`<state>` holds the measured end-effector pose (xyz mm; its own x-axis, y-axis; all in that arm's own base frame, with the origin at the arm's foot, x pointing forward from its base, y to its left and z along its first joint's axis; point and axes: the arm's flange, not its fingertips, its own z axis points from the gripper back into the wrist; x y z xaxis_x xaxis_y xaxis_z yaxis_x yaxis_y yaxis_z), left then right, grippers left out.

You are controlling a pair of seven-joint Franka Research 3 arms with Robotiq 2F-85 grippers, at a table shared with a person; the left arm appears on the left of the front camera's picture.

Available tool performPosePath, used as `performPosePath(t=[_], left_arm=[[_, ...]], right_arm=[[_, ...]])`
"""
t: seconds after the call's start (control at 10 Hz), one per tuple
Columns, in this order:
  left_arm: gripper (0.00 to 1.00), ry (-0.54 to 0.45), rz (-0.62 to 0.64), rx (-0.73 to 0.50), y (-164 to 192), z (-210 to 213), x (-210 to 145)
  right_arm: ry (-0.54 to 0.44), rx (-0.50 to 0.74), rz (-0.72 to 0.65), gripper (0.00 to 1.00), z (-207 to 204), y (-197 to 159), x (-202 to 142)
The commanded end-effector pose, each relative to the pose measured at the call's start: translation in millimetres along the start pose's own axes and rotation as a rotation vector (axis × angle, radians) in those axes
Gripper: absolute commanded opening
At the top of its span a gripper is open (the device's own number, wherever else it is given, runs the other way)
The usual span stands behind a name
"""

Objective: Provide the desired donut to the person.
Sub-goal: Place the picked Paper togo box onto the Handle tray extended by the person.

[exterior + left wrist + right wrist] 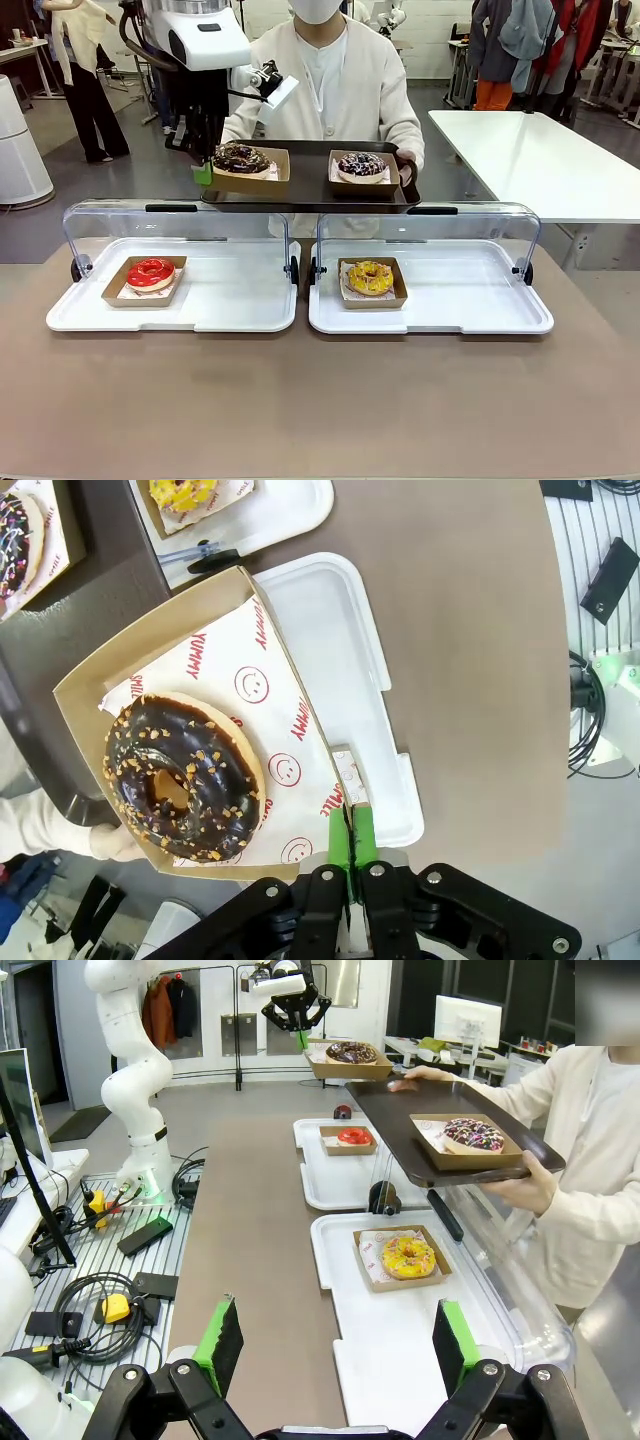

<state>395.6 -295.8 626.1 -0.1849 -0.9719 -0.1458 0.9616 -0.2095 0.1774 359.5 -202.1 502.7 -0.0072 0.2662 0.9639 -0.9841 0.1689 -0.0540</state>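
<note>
Cardboard tray with the chocolate donut, pinched at its rim by the left gripper, should settle flat onto the person's dark tray before release.

Brown table, two white lidded trays on it

The white paper liner under the chocolate donut has the red word "YUMMY" printed on it again and again, with little red smiley faces between the words. This paper lies in the cardboard tray just beyond the left end effector, whose green fingers pinch the tray's edge. The word "SMILE" can also be read.
</note>
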Motion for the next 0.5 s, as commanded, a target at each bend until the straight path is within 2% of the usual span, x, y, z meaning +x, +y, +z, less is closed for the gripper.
performPosePath(t=[0.0,0.4], left_arm=[[0.0,0.002,0.001,0.008,-2.4,3.3,-1.0],[0.0,0.002,0.001,0.008,-2.4,3.3,-1.0]], right_arm=[[-0.004,0.008,-0.005,1.0,0.9,1.4,-0.1],[-0.004,0.008,-0.005,1.0,0.9,1.4,-0.1]])
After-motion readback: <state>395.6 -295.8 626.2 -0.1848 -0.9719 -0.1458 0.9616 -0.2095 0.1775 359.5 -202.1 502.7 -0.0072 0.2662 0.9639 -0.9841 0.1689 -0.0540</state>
